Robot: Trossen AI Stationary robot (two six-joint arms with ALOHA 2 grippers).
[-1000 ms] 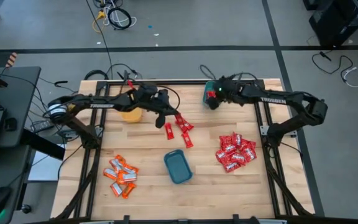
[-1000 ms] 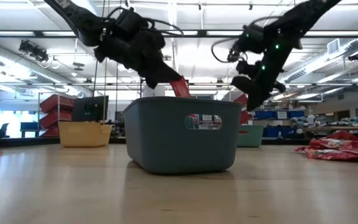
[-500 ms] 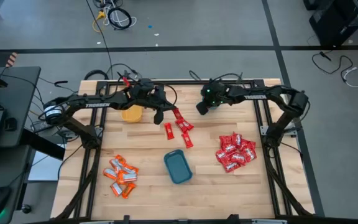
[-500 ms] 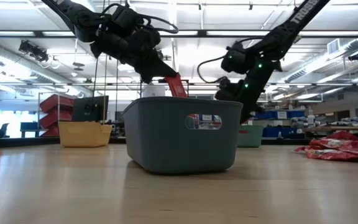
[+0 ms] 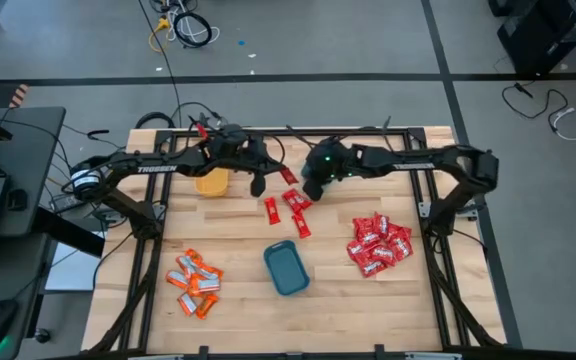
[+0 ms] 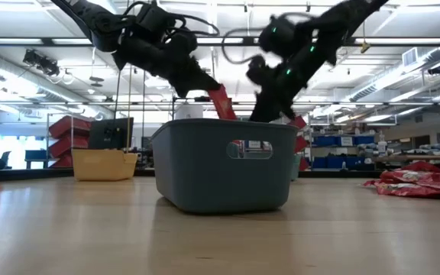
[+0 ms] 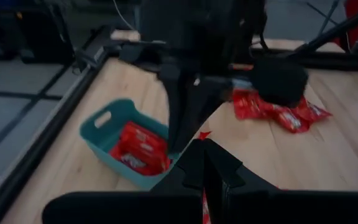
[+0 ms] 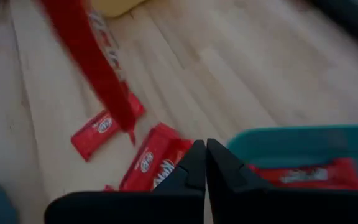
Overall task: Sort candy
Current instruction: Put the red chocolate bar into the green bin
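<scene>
Our left gripper [image 5: 261,183] hangs clenched on a narrow red bar [image 5: 287,177] above the table [image 5: 238,235] centre, our right gripper [image 5: 311,188] pressed closed on the far teal bin's rim at its three o'clock, over more red bars [image 5: 288,210], with orange packets [image 5: 194,283] at seven o'clock and red packets [image 5: 378,244] at four.

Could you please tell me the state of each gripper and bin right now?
Left gripper: shut on a narrow red bar, held above the table.
Right gripper: shut on the far teal bin's rim.
Middle teal bin: looks empty.
Far teal bin: holds red packets.
Yellow bin: contents unclear.
</scene>
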